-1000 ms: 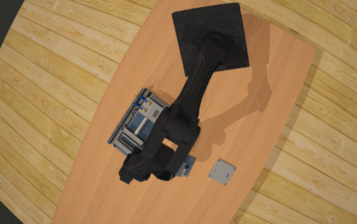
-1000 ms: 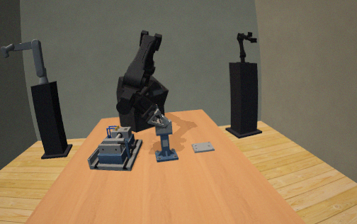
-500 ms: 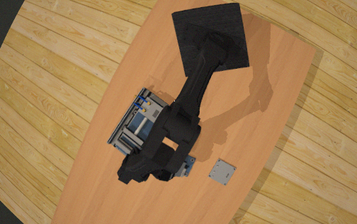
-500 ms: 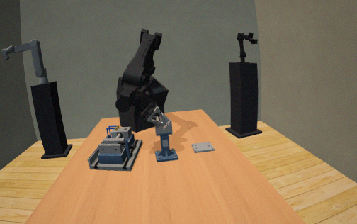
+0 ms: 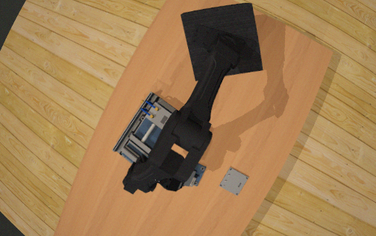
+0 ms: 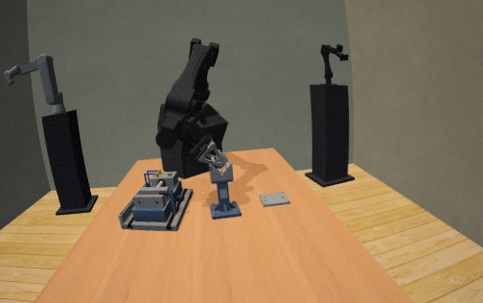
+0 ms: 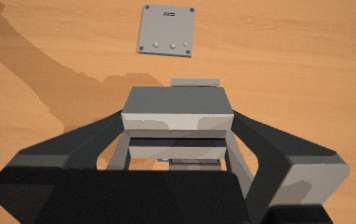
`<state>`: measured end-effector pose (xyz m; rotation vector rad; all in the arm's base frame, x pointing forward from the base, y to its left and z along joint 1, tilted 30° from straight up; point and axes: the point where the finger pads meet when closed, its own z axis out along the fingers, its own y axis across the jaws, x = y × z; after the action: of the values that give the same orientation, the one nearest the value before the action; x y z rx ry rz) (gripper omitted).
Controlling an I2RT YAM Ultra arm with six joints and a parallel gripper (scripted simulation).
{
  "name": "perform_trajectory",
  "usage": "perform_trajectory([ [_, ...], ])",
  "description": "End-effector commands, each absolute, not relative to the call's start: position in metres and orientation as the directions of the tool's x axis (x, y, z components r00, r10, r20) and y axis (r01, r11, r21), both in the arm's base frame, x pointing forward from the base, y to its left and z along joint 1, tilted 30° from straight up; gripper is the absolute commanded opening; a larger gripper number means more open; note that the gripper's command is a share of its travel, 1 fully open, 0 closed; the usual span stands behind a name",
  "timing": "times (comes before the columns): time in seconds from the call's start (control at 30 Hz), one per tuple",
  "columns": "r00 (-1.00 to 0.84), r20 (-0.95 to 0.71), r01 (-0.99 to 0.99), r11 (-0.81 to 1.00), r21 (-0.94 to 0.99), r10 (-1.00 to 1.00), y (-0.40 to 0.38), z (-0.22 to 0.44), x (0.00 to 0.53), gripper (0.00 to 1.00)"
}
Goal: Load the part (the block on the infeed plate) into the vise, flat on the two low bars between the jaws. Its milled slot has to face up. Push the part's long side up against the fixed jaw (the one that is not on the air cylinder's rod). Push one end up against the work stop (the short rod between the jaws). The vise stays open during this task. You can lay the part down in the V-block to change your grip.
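The hand (image 6: 218,162) (image 7: 177,112) was clenched on the part (image 7: 177,107), its fingers standing partway open at either end of the grey block as the wrist view showed it. The block lay crosswise between them, with a lit, pale face toward the camera and a darker face beyond. A dark band ran parallel to its long edges; whether this was the milled slot could not be told. In the exterior view the fingertips and what they gripped were too small to separate clearly.

The hand was tilted, reaching obliquely down and outward to the top of the V-block stand (image 5: 200,174) (image 6: 223,192) (image 7: 195,82). Whether the part touched the V-block could not be told. The black arm (image 5: 203,87) (image 6: 187,93) rose from its pedestal (image 5: 192,22) (image 6: 219,124), bent high behind the hand and came down again toward it. From above, the forearm and wrist covered the hand and much of the stand.

To the robot's right of the hand, and lower, stood the vise (image 5: 150,131) (image 6: 152,211), its jaws apart; the part was outside it. To the robot's left of the hand, the infeed plate (image 5: 234,181) (image 6: 274,198) (image 7: 166,30) lay flat on the worktop (image 5: 112,209) (image 6: 216,268) (image 7: 300,75), well apart from the vise and without the block on it.
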<state>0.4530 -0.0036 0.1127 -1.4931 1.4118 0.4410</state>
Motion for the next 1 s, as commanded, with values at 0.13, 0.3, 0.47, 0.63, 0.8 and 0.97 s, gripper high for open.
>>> perform_trajectory([
  [0.13, 0.294, -0.791, -0.87, 0.193, -0.454, -0.537, -0.0149, 0.1461, 0.4538, 0.0],
  [0.3, 0.294, -0.791, -0.87, 0.193, -0.454, -0.537, -0.0153, 0.1475, 0.4529, 0.0],
  [0.47, 0.294, -0.791, -0.87, 0.193, -0.454, -0.537, -0.0155, 0.1485, 0.4524, 0.0],
  [0.63, 0.294, -0.791, -0.87, 0.193, -0.454, -0.537, -0.0156, 0.1489, 0.4522, 0.0],
  [0.8, 0.294, -0.791, -0.87, 0.193, -0.454, -0.537, -0.0156, 0.1492, 0.452, 0.0],
  [0.97, 0.294, -0.791, -0.87, 0.193, -0.454, -0.537, -0.0157, 0.1493, 0.4519, 0.0],
])
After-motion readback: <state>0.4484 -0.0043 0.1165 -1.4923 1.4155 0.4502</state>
